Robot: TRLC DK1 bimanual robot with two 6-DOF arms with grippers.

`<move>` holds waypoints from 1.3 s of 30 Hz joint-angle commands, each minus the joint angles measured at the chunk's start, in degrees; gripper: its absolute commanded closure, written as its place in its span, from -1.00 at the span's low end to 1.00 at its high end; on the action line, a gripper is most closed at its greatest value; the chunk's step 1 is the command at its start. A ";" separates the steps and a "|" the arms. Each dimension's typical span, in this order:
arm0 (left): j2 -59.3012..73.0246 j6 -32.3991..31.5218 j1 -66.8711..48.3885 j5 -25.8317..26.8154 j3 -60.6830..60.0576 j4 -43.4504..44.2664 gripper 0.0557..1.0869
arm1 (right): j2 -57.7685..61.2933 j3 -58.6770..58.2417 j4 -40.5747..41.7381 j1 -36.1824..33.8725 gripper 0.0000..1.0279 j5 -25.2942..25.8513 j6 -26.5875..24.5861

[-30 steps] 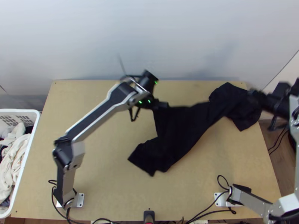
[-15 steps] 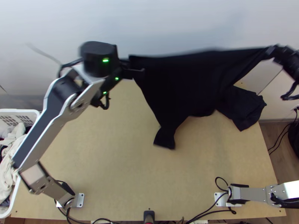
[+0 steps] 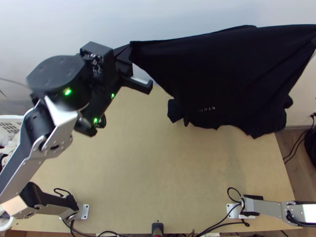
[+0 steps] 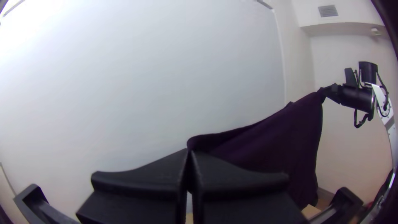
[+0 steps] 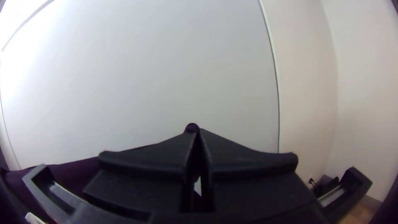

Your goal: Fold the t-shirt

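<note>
At the far left, in the top view, we see a white basket (image 3: pixel 12 117) with clothes (image 3: pixel 4 143) in it, partly behind the left arm (image 3: pixel 24 168). Next, we find the left gripper (image 3: pixel 127 53) raised toward the far side of the table (image 3: pixel 138 177), its two fingers (image 4: pixel 145 168) pinched together on one upper corner of the dark t-shirt (image 3: pixel 225 71). From there we follow the t-shirt across to the right, its upper edge stretched between both grippers and the cloth hanging below in a broad sheet. Its lower part is bunched and uneven over the table's far right; we cannot tell how much of it rests on the wood. At the other upper corner, we see the right gripper (image 5: pixel 199 131) clenched on the cloth. Nearer us, the right arm (image 3: pixel 268 206) runs out past the table's right edge.
</note>
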 commanded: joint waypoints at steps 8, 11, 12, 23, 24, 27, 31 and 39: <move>-7.36 1.57 -0.68 -6.76 -7.48 -1.55 0.92 | 1.40 -2.14 -0.63 2.64 0.95 0.96 3.10; -10.26 0.16 0.55 -6.50 -11.87 -3.57 0.92 | 6.15 -2.58 -1.42 3.00 0.95 -5.63 6.62; -11.40 0.08 0.90 -6.41 -13.98 -3.66 0.92 | 7.90 -2.58 -1.51 3.08 0.95 -8.18 7.76; -26.52 -4.23 15.40 4.66 -42.63 -3.13 0.92 | 30.49 -0.65 -0.72 13.63 0.95 -19.61 10.83; -27.66 -4.67 16.45 5.28 -44.83 -2.78 0.92 | 32.69 0.32 -0.63 15.04 0.95 -19.61 10.83; -31.70 -5.11 19.09 6.68 -52.30 -1.37 0.92 | 39.28 3.84 0.25 19.43 0.95 -19.61 10.83; -36.98 -5.11 23.05 9.23 -60.82 -0.50 0.92 | 46.22 6.47 2.18 25.85 0.95 -19.52 10.04; -47.43 -4.76 29.20 11.87 -73.83 -1.11 0.92 | 52.38 4.98 4.99 36.48 0.95 -17.94 9.34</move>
